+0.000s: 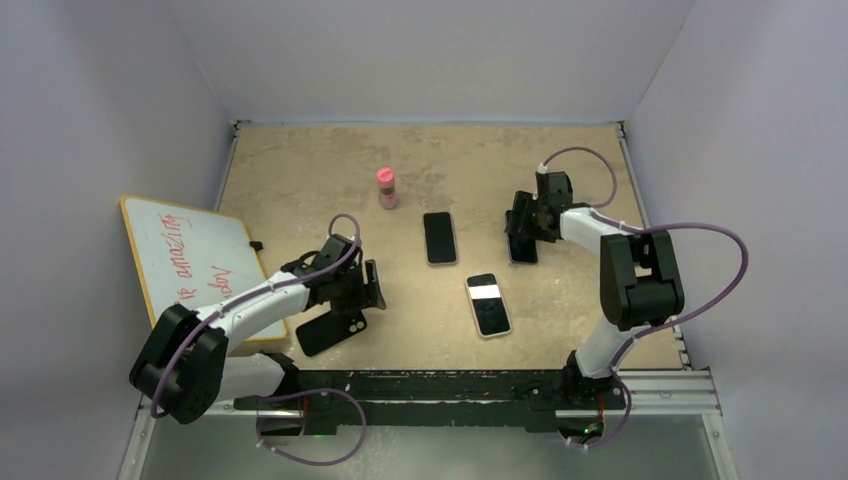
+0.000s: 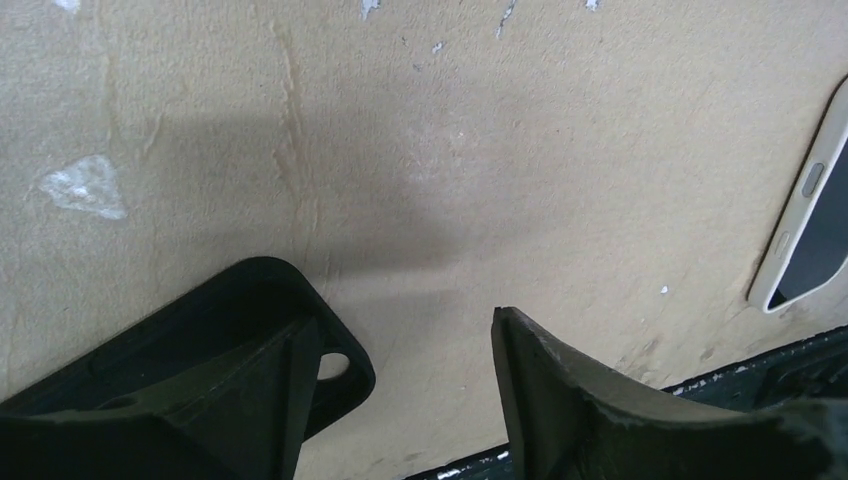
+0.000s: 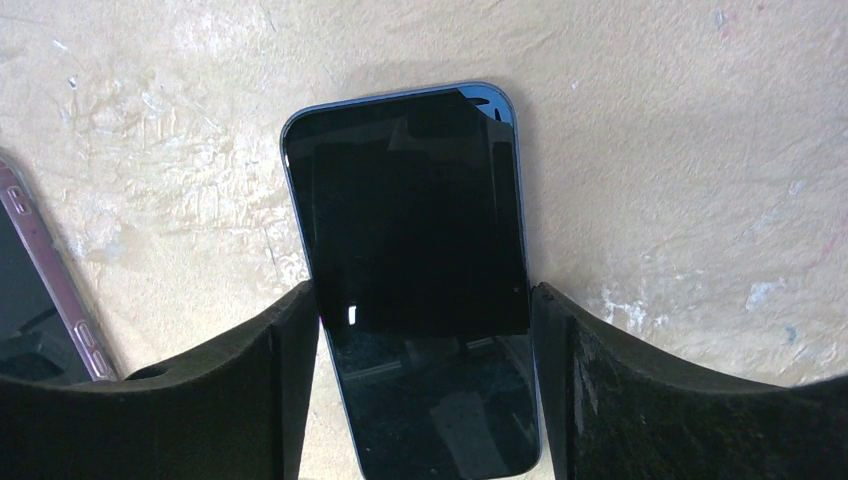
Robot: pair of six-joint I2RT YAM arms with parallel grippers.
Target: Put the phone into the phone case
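Note:
A black phone case (image 1: 330,331) lies on the table at the near left, its camera hole showing in the left wrist view (image 2: 200,340). My left gripper (image 1: 372,287) is open and empty just above the case's far end; in the left wrist view (image 2: 400,320) one finger overlaps the case's corner. A blue-edged phone (image 3: 415,270) with a dark screen lies flat on the table. My right gripper (image 3: 425,290) straddles it, both fingertips against its long edges. In the top view the right gripper (image 1: 522,226) covers part of this phone (image 1: 522,250).
A dark phone (image 1: 439,237) with a pinkish rim (image 3: 45,290) lies mid-table. A white-edged phone (image 1: 488,304) lies nearer, also at the left wrist view's right edge (image 2: 810,200). A pink bottle (image 1: 386,187) stands farther back. A whiteboard (image 1: 195,255) leans at the left.

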